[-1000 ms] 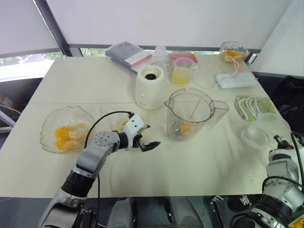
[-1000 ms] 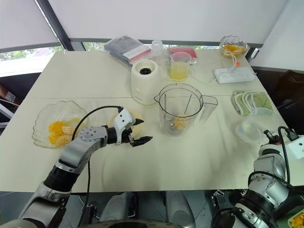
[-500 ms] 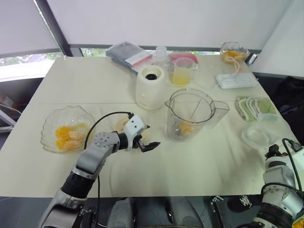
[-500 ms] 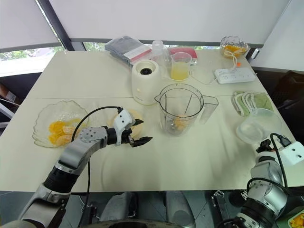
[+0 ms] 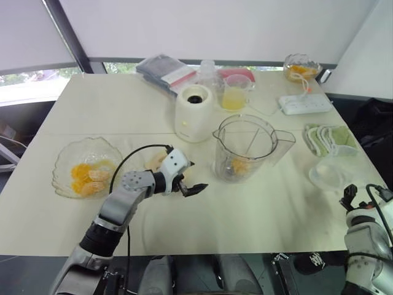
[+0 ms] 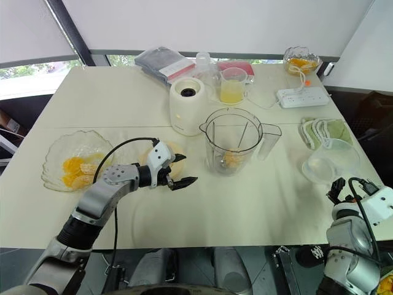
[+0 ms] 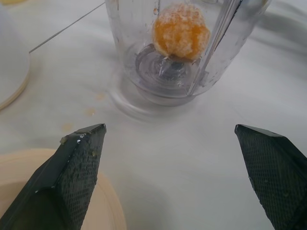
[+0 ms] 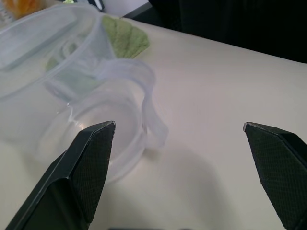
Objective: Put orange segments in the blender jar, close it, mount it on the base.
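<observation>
1. Hovering low over the near right corner of the cream table point(image 5: 258, 212), the right gripper point(image 8: 177, 128) has its black fingers spread wide and holds nothing. The clear plastic cup point(image 8: 91, 120) lies just ahead of one fingertip, untouched.
2. The left gripper point(image 7: 168, 128) is likewise wide open and empty, poised beside the round beige blender lid.
3. Straight ahead of the left gripper, near but apart, the clear plastic blender jar with a handle point(image 5: 245, 147) stands upright and uncovered. One whole peeled orange rests at its bottom by the blades.
4. Left of that arm, a scalloped glass bowl point(image 5: 61, 161) holds orange segments point(image 5: 87, 178).
5. Just behind the jar stands the cream blender base point(image 5: 195, 114), its top socket open.
6. Farthest back sit a cup of yellow juice point(image 5: 234, 93), a white power strip point(image 5: 305, 103) and a second glass bowl of orange point(image 5: 302, 64).
</observation>
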{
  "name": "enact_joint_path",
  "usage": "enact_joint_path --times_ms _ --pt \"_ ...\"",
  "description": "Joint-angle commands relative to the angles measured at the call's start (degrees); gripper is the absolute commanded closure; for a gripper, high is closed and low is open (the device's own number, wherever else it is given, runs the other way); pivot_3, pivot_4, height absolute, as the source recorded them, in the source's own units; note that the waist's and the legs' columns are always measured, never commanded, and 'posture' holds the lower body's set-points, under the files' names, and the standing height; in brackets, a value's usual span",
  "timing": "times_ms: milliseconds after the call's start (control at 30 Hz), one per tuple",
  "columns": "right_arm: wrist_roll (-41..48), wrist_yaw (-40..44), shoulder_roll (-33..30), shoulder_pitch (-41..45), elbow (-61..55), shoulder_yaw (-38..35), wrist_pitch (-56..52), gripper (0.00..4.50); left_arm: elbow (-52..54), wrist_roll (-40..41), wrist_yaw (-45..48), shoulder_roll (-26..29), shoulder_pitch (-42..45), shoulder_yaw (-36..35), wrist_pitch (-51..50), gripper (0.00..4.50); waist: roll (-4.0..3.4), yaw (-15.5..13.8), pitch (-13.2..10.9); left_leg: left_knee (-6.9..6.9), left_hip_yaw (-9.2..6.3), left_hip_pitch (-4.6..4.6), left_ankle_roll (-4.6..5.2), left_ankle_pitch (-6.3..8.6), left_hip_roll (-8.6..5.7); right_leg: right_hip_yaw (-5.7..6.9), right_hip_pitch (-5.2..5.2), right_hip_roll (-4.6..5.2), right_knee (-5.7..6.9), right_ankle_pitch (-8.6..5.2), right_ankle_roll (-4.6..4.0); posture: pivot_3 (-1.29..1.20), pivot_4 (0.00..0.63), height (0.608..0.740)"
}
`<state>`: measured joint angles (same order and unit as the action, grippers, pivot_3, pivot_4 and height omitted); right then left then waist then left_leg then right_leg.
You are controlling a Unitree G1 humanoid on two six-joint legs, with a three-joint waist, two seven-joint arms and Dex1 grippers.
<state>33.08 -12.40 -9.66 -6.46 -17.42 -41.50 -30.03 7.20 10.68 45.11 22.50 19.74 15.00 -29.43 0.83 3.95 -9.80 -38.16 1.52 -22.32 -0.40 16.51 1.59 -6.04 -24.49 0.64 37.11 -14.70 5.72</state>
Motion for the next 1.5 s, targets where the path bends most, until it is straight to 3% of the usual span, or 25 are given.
enact_joint_path --times_ms 33,267,533,700,867,1033,1233,1500 --pt "3.19 0.87 1.05 -4.92 -10.14 1.52 -2.77 0.03 0.52 0.07 0.00 0.67 -0.53 -0.70 1.12 0.00 0.00 -0.01 0.00 0.00 -0.01 0.00 0.00 0.00 0.01 0.00 0.00 0.00 0.00 -0.01 -0.01 0.00 0.150 0.740" --pt "10.63 11.68 -2.35 -16.70 -28.44 12.72 -8.03 0.03 1.01 1.74 1.78 4.15 0.95 -3.54 -0.92 0.00 0.00 0.10 0.00 0.00 0.03 0.03 0.00 0.00 0.07 -0.01 -0.01 0.01 -0.01 -0.10 -0.21 0.00 0.150 0.740" --pt "18.72 19.06 -10.56 -15.19 -34.16 19.01 -9.81 0.03 -0.42 4.32 10.69 13.20 7.35 -5.52 -2.77 0.00 0.14 -0.20 -0.04 -0.01 -0.02 -0.09 0.00 0.00 0.04 0.07 -0.01 0.03 -0.16 -0.13 -0.19 0.00 0.150 0.740" --pt "16.70 26.77 -18.81 -16.25 -35.14 21.89 -9.22 0.03 -5.47 4.84 20.73 20.48 12.62 -5.42 -0.66 0.00 0.21 -0.17 -0.08 0.01 0.00 -0.12 0.00 0.00 0.03 0.08 -0.04 0.04 -0.21 -0.15 -0.17 0.00 0.150 0.740" --pt "11.51 34.98 -27.68 -16.77 -35.05 22.71 -6.44 0.03 -18.86 -0.06 30.31 24.70 22.08 -1.95 7.55 0.00 0.38 -0.46 -0.15 -0.03 0.00 -0.09 0.00 0.00 -0.13 0.10 -0.04 0.00 -0.19 -0.14 -0.20 0.00 0.150 0.740" --pt "8.61 37.44 -30.35 -13.56 -34.21 24.78 -5.61 0.03 -34.14 -4.56 39.37 23.10 32.26 2.21 15.10 0.00 0.56 -1.35 -0.21 -0.05 0.04 -0.12 0.00 0.00 -0.18 0.10 -0.04 0.00 -0.20 -0.14 -0.19 0.00 0.150 0.740" --pt "9.02 36.10 -29.67 -11.61 -35.04 24.91 -7.08 0.03 -57.53 -11.74 44.85 14.43 42.92 6.94 29.28 0.00 0.78 -2.14 -0.30 -0.07 0.10 -0.23 0.00 0.00 -0.27 0.19 -0.04 0.00 -0.22 -0.14 -0.17 0.00 0.150 0.740" --pt "7.26 31.26 -26.70 -17.20 -39.61 24.88 -7.24 0.03 -70.64 -18.63 44.31 7.32 48.50 8.75 37.79 0.00 0.94 -2.44 -0.38 -0.07 0.00 -0.33 0.06 0.03 -0.25 0.27 -0.10 -0.01 -0.20 -0.02 0.08 0.00 0.150 0.740"
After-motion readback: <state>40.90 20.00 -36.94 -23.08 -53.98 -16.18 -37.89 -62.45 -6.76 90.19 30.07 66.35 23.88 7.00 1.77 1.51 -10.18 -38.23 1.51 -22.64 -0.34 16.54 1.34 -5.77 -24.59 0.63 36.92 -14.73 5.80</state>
